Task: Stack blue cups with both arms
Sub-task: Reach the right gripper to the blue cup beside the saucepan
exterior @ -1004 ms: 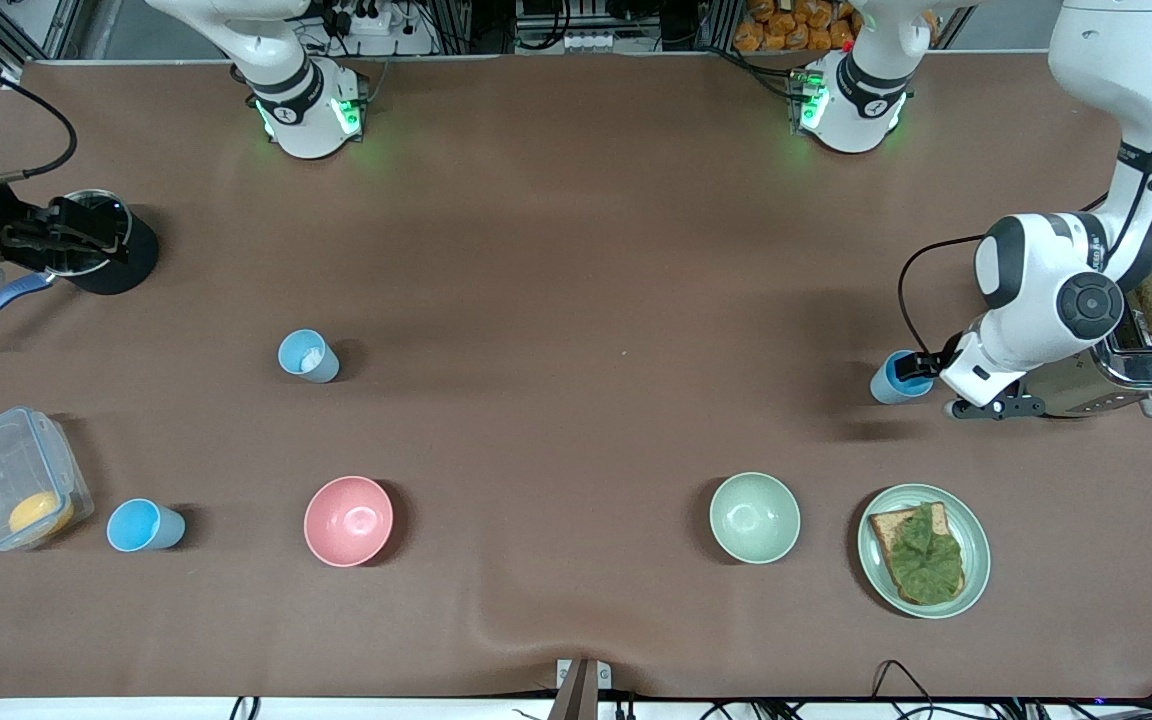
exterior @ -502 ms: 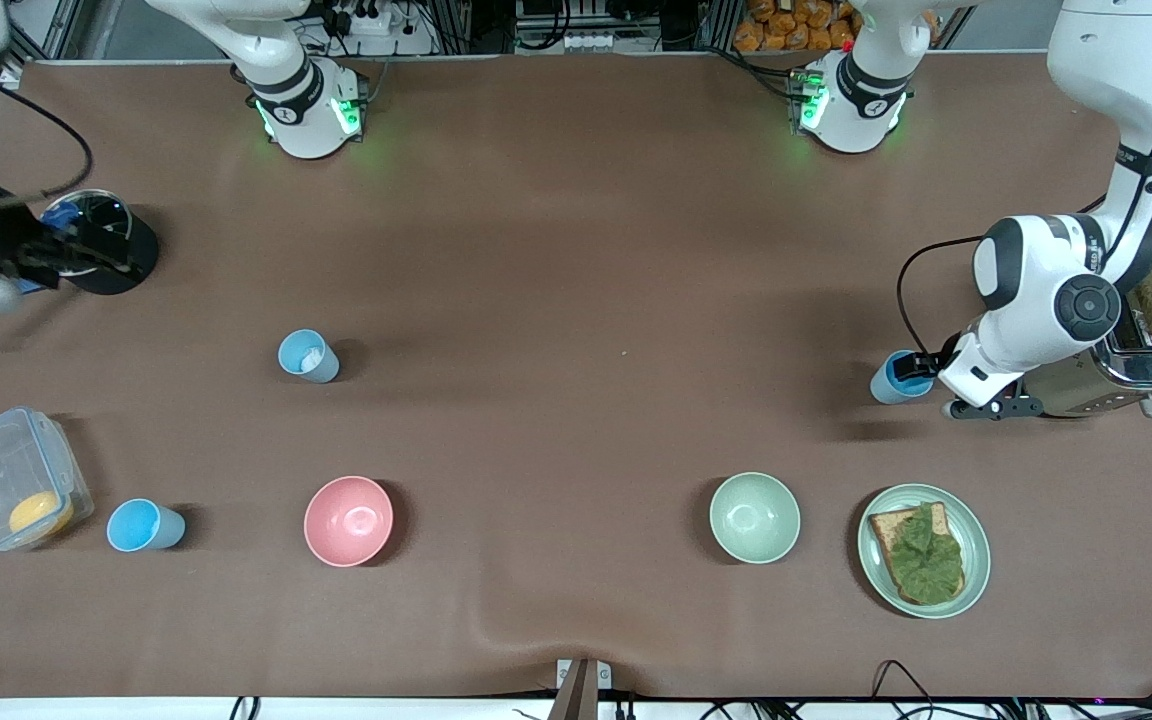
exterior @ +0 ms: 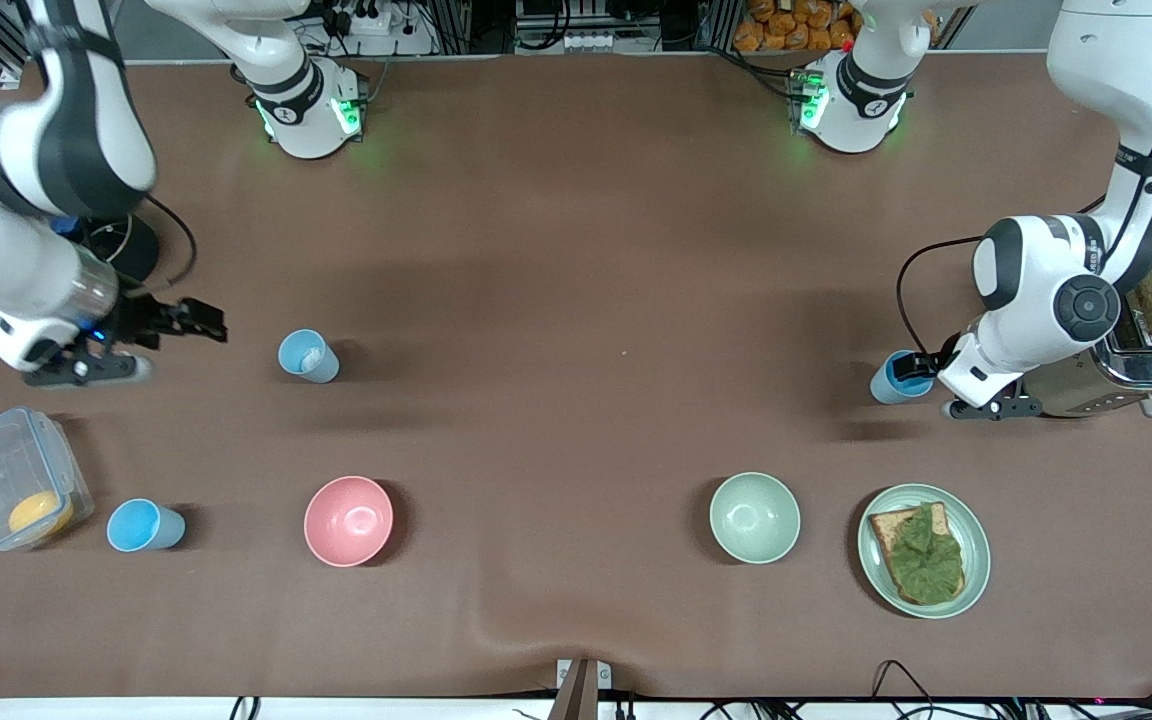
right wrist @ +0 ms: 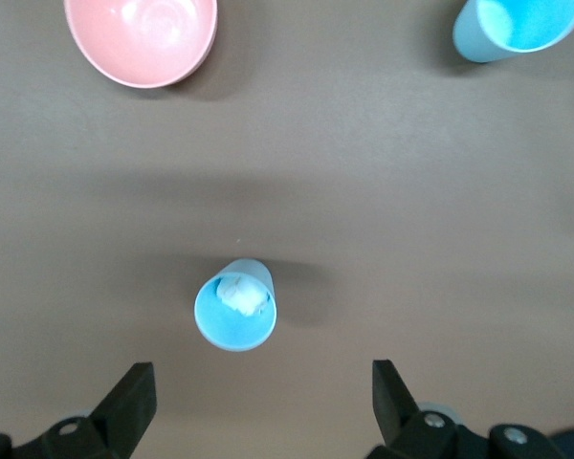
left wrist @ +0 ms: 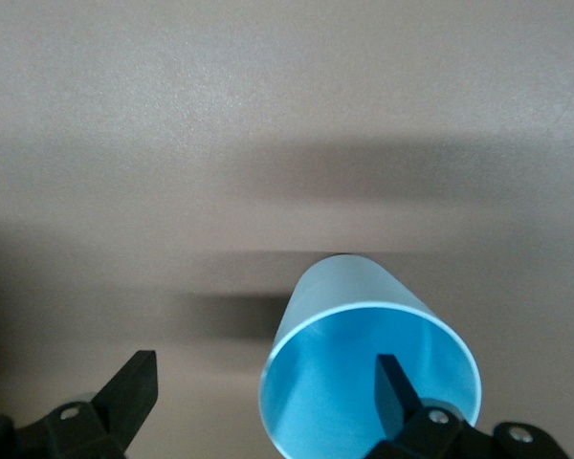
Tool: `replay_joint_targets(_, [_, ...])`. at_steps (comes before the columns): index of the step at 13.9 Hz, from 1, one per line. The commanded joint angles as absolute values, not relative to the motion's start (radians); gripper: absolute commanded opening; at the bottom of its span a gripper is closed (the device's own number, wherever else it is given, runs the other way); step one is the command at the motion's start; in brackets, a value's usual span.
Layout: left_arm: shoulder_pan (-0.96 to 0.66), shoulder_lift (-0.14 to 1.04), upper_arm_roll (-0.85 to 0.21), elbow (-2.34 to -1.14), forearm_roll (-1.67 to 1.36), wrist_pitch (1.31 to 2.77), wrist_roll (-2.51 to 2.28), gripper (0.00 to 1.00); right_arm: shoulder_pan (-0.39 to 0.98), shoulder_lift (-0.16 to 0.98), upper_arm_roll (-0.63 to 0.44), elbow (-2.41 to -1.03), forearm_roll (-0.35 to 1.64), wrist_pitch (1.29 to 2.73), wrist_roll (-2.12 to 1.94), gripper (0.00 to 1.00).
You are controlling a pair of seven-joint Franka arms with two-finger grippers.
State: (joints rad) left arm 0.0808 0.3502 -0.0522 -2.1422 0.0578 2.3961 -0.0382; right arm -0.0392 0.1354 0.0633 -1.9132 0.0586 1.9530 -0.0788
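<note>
Nearby, open right gripper (exterior: 198,320), blue cup (exterior: 308,356).

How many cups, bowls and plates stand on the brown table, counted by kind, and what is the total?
Small light-blue plastic cups: 3
Round bowls: 2, one pink bowl, one pale green bowl
Pale green plates: 1, carrying toast
Total: 6

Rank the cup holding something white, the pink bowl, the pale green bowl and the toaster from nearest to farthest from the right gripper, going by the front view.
From the right gripper:
1. Cup with white inside, just beside it.
2. Pink bowl, nearer the front camera.
3. Pale green bowl, toward the left arm's end.
4. Toaster, at the left arm's end.
</note>
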Motion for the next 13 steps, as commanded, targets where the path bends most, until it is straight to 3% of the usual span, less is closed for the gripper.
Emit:
replay_joint_targets(1, [0.092,0.367,-0.06,-2.134,0.077,2.407,-0.028,1.0,-0.014,0.227,0.061,-1.908,0.037,2.044,-0.086,1.0])
replay_joint_targets(6, [0.092,0.371,-0.06,-2.134,0.077,2.408,-0.028,0.96,-0.017,0.331,0.061,-2.026,0.0,2.337,-0.089,1.0])
replay_joint_targets(9, [0.089,0.376,-0.06,-2.131,0.077,2.408,-0.028,0.81,-0.024,0.327,0.061,-2.052,-0.009,2.336,-0.138,1.0])
replay_joint_targets(11, [0.086,0.376,-0.061,-2.131,0.077,2.408,-0.028,0.49,-0.037,0.313,0.063,-2.069,-0.009,2.306,-0.153,1.0])
replay_joint_targets(13, [0.087,0.376,-0.061,-2.131,0.077,2.408,-0.022,0.0,-0.035,0.292,0.063,-2.078,-0.008,2.278,-0.156,1.0])
